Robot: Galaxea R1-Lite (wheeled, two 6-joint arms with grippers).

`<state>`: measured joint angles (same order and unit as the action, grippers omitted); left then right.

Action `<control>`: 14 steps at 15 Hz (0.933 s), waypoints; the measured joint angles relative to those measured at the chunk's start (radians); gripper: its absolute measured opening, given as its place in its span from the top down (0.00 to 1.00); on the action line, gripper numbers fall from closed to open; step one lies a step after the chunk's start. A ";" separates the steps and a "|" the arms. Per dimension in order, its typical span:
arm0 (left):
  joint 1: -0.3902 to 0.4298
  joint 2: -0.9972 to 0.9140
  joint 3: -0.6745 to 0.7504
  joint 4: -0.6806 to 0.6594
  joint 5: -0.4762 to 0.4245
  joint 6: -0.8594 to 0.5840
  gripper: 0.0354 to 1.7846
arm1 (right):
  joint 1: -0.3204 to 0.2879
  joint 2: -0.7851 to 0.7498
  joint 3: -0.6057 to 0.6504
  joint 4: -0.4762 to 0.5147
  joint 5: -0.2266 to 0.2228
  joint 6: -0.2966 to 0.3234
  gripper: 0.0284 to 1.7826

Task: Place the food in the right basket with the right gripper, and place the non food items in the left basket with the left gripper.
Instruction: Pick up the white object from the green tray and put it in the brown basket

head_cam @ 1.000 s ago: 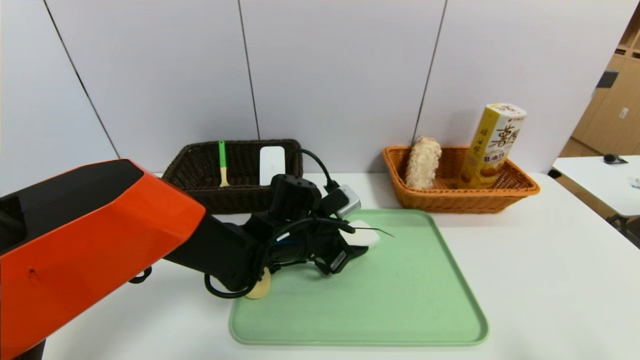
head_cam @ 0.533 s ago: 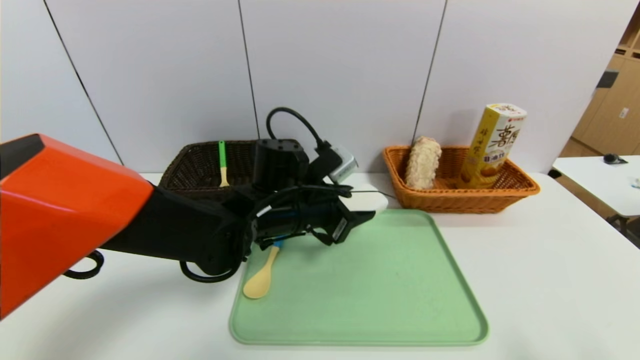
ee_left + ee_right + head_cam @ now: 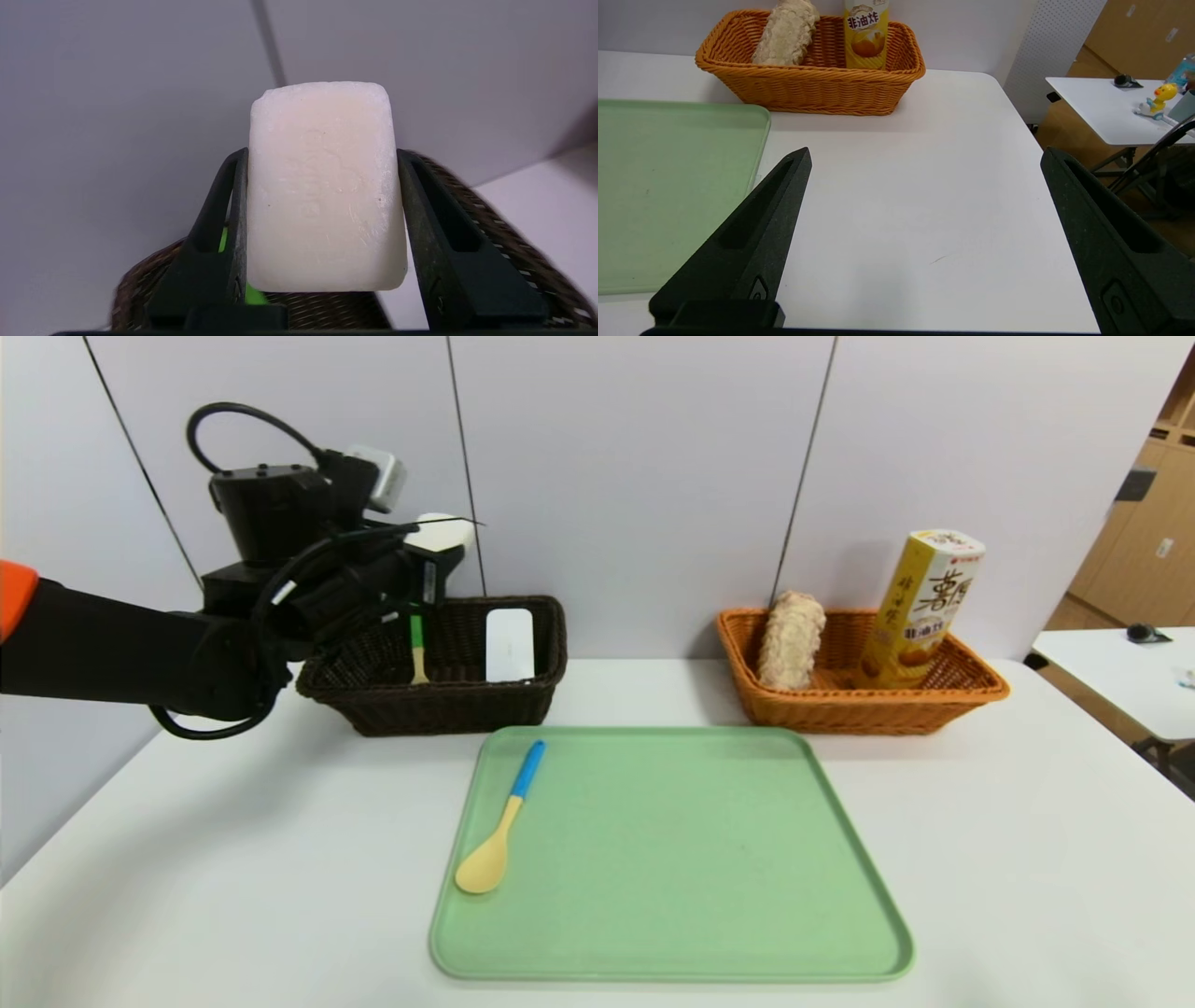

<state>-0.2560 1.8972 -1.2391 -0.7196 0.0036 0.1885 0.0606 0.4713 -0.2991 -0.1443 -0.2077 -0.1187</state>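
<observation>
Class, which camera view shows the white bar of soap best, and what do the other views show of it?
The left wrist view: the soap stands large in the middle of the frame, clamped between the left gripper fingers. The head view shows only part of it, raised over the dark basket. The right wrist view shows none of it, only the open right gripper.

I see a white table (image 3: 980,840) under everything, and a pale green tray (image 3: 709,887) lying flat on it at the middle. Behind the table I have a grey panelled wall (image 3: 635,476) with dark seams running down it. Off to the right stands a second white table (image 3: 1106,109), well apart from mine, with a small dark object (image 3: 1125,81) and a yellow duck toy (image 3: 1163,93) on it, and wooden cabinets (image 3: 1134,551) behind
</observation>
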 joint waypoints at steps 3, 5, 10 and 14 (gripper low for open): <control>0.040 -0.007 0.043 0.046 0.034 -0.087 0.47 | 0.000 -0.001 0.001 0.000 -0.003 -0.001 0.05; 0.051 -0.009 0.063 0.058 0.035 -0.087 0.47 | 0.000 -0.004 0.001 0.011 -0.008 -0.002 0.05; 0.056 -0.024 0.037 0.272 0.012 -0.079 0.47 | 0.000 -0.042 -0.001 0.081 -0.003 -0.002 0.05; 0.055 0.027 -0.033 0.328 0.006 -0.071 0.48 | 0.000 -0.051 -0.009 0.082 0.000 -0.002 0.05</control>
<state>-0.2006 1.9247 -1.2723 -0.3915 0.0096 0.1172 0.0606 0.4200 -0.3079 -0.0623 -0.2072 -0.1206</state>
